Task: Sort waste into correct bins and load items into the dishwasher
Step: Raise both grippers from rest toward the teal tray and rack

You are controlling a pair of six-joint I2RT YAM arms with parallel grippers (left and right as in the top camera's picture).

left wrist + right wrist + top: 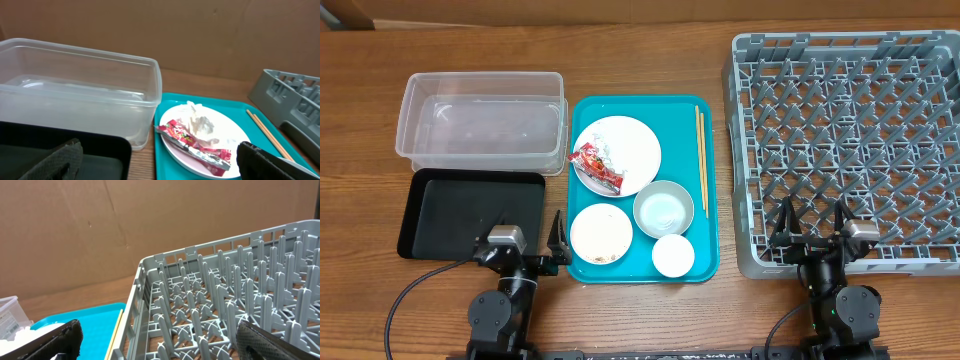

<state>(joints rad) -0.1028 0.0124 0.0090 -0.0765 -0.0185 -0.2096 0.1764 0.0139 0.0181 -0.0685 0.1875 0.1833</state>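
Teal tray lies in the middle of the wooden table and carries all the dishes. On its far part stands the large plate. The red wrapper lies on the left side of this plate, and the white tissue lies on it too, touching the wrapper. The chopsticks lie together along the right edge of the teal tray, beside the plate. On the near part are the smaller plate with some rice grains on it, the bowl just beside it, and the cup near the front edge.

Left of the teal tray stands the clear tub, with nothing in it. The black tray lies in front of the tub, also with nothing in it. The grey rack stands on the right side of the table, with only its pegs inside.

The left gripper hangs over the near corner of the black tray, beside the teal tray. Its jaws stand wide apart and hold nothing. The right gripper hangs over the near edge of the rack, its jaws also wide apart and holding nothing.
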